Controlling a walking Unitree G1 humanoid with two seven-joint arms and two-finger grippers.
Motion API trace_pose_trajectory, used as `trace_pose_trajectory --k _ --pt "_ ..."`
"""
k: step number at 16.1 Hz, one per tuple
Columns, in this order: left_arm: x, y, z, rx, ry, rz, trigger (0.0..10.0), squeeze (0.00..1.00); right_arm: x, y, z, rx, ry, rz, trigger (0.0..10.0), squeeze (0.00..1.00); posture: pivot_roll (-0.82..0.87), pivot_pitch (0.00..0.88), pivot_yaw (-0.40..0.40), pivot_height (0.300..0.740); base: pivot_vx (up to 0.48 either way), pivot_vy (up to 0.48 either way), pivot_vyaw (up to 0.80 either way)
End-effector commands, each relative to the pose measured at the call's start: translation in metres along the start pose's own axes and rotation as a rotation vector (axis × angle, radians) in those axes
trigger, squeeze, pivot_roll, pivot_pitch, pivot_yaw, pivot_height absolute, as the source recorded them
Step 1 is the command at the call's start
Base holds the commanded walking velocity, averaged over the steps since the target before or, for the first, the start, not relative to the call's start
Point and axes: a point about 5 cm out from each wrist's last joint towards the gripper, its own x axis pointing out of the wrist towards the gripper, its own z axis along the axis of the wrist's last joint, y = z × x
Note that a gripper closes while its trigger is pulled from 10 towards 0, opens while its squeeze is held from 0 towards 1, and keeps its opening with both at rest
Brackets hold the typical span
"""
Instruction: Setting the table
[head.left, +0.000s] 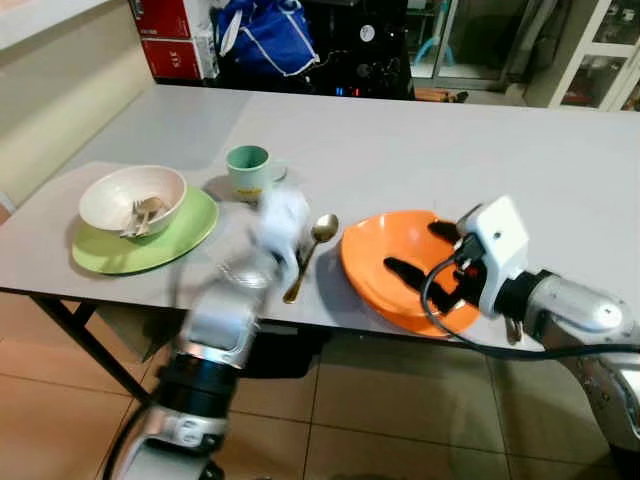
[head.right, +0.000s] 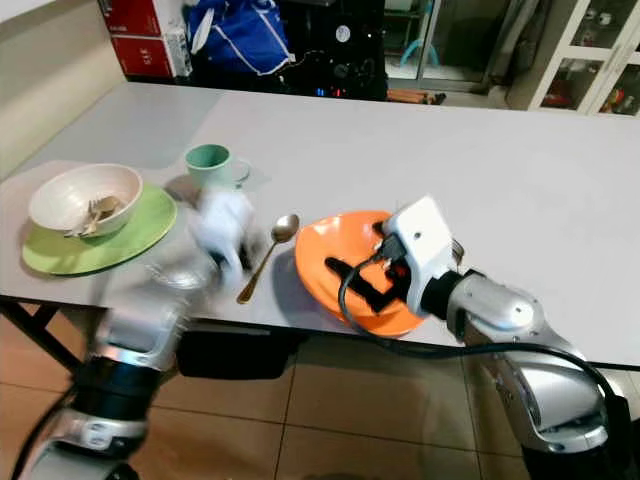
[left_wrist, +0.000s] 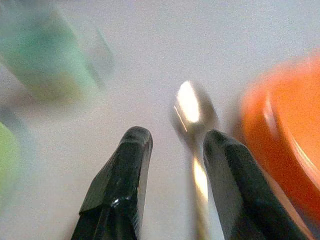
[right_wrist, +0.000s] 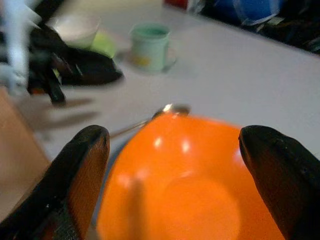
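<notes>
A tilted orange bowl (head.left: 375, 240) lies near the table's front edge. My right gripper (head.left: 420, 250) hovers over it, open, with the fingers (right_wrist: 87, 155) spread wide across the bowl. Just left of the bowl lies a gold spoon (head.left: 312, 245). My left gripper (left_wrist: 177, 142), blurred by motion, is open just left of the spoon's handle (left_wrist: 199, 177). A green cup (head.left: 248, 168) stands behind the spoon. At far left a white bowl (head.left: 120, 195) holding cutlery (head.left: 143, 213) sits on a green plate (head.left: 190, 225).
The grey table (head.left: 450, 150) stretches bare to the back and right. Tiled floor (head.left: 380, 420) lies below its front edge. A blue bag (head.left: 265, 35) and red boxes (head.left: 165, 35) stand behind the table's far side.
</notes>
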Motion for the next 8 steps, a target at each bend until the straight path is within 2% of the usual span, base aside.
trace_pose_trajectory --k 1,2,3,4,5,8 --pt "-0.007 0.01 0.029 0.052 -0.172 0.064 10.0 0.0 -0.001 -0.007 0.013 0.004 -0.074 -0.066 10.0 0.0 -0.04 0.0 0.026 0.74 0.0 0.0 0.0" --pt "-0.012 0.012 0.042 0.095 -0.25 0.081 10.0 0.0 0.002 -0.012 0.016 0.037 -0.113 -0.133 10.0 0.0 -0.04 0.0 0.026 0.74 0.0 0.0 0.0" --pt "-0.016 0.012 0.048 0.115 -0.268 0.085 10.0 0.0 0.006 -0.018 0.019 0.098 -0.167 -0.24 10.0 0.0 -0.03 0.0 0.022 0.74 0.0 0.0 0.0" --pt "-0.022 0.012 0.055 0.18 -0.325 0.093 10.0 0.0 0.011 -0.022 0.021 0.15 -0.223 -0.366 10.0 0.0 -0.03 0.0 0.022 0.74 0.0 0.0 0.0" --pt "-0.026 0.01 0.057 0.215 -0.369 0.114 10.0 0.0 0.016 -0.019 0.016 0.199 -0.228 -0.42 10.0 0.0 -0.03 0.0 0.02 0.74 0.0 0.0 0.0" --pt "-0.033 0.01 0.052 0.193 -0.427 0.148 10.0 0.0 0.02 -0.013 -0.006 0.359 -0.227 -0.576 10.0 0.0 -0.01 0.0 0.013 0.74 0.0 0.0 0.0"
